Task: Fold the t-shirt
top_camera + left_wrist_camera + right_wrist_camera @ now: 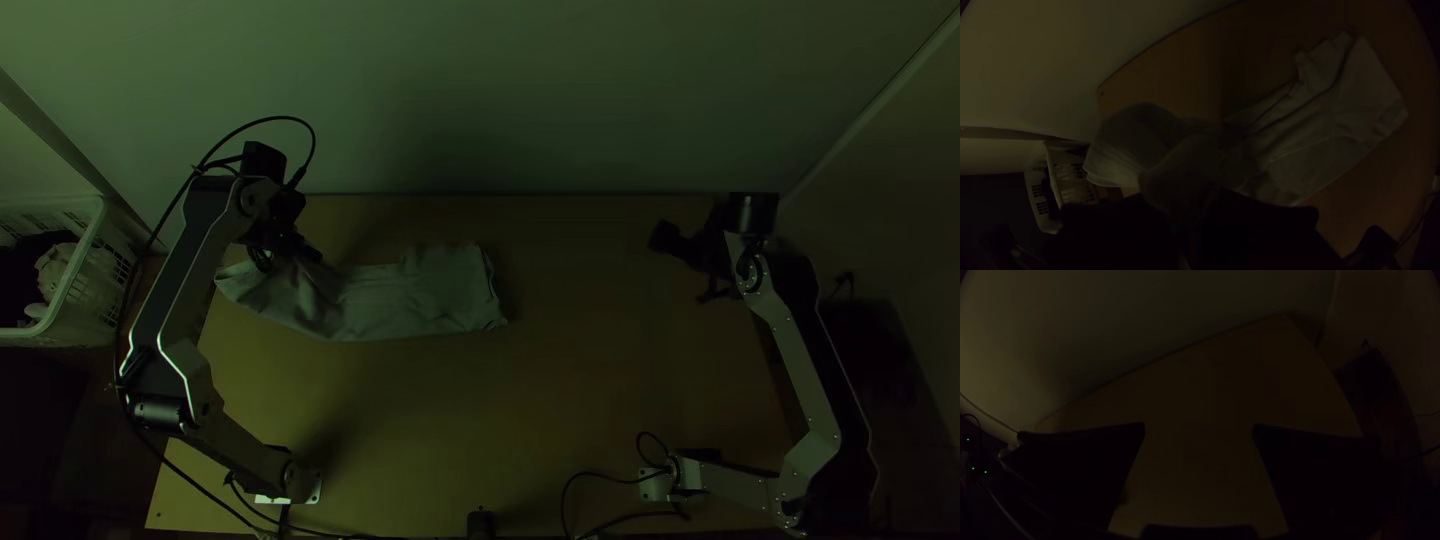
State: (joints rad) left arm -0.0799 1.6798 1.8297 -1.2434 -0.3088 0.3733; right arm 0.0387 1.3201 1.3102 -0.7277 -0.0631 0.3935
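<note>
A pale t-shirt (420,295) lies as a long, narrow folded strip on the table's left half, wrinkled toward its left end. Over that left part is my left gripper (305,252). In the left wrist view a raised bunch of the t-shirt (1180,170) is pinched by the left gripper (1187,210), its fingers shut on the cloth; the rest lies flat beyond. My right gripper (685,262) is above the table's far right, apart from the cloth. The right wrist view shows the right gripper (1198,432) with its fingers wide apart and bare table between them.
A white basket (75,290) with cloth inside stands beyond the table's left edge. A pale wall rises behind the table's far edge (560,195). Black cables loop near the right arm's base, and a small dark object (481,523) sits at the near edge.
</note>
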